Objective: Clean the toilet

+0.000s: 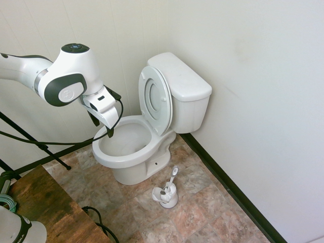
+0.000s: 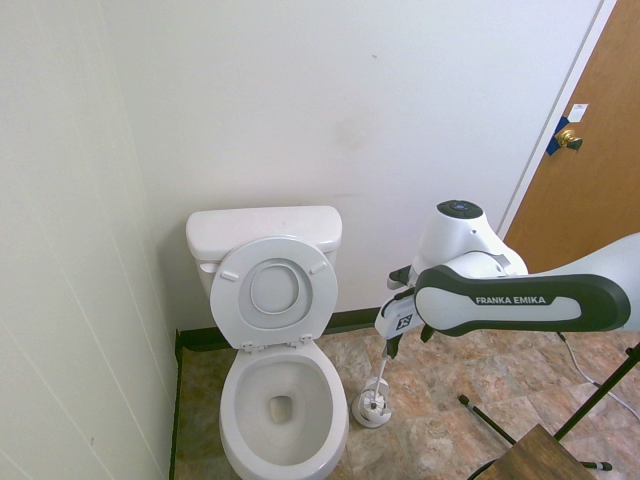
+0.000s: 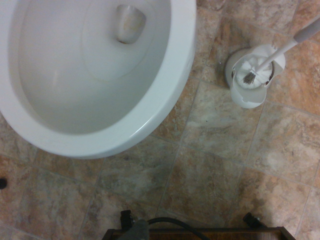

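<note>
In the first exterior view, the toilet [image 1: 134, 147] is seen at the centre of the room, its tank [image 1: 190, 98] set near the far corner. Its lid and seat [image 1: 155, 100] are raised and leant back toward the tank, so that the bowl [image 1: 126, 139] is left uncovered. The rim is shown bare, and a yellowish-brown stain [image 3: 131, 22] is seen at the drain in the wrist view.

The claw [image 1: 102, 126] is held open, its two dark fingers spread apart and pointed downward, with nothing gripped between them. In the second exterior view it is hung in the air to the right of the toilet, while the arm [image 2: 530, 300] is reached in from the right.

The brush [image 1: 174, 173] is stood at a tilt in its white holder [image 1: 169, 198], which is set on the tiled floor [image 1: 197, 192] just beside the toilet, on the right in both exterior views. In the first, the handle is seen well apart from the claw. A wooden table [image 1: 50, 212] is placed at the near left there, and a brown door [image 2: 600, 170] is shown at the far right in the second.
</note>
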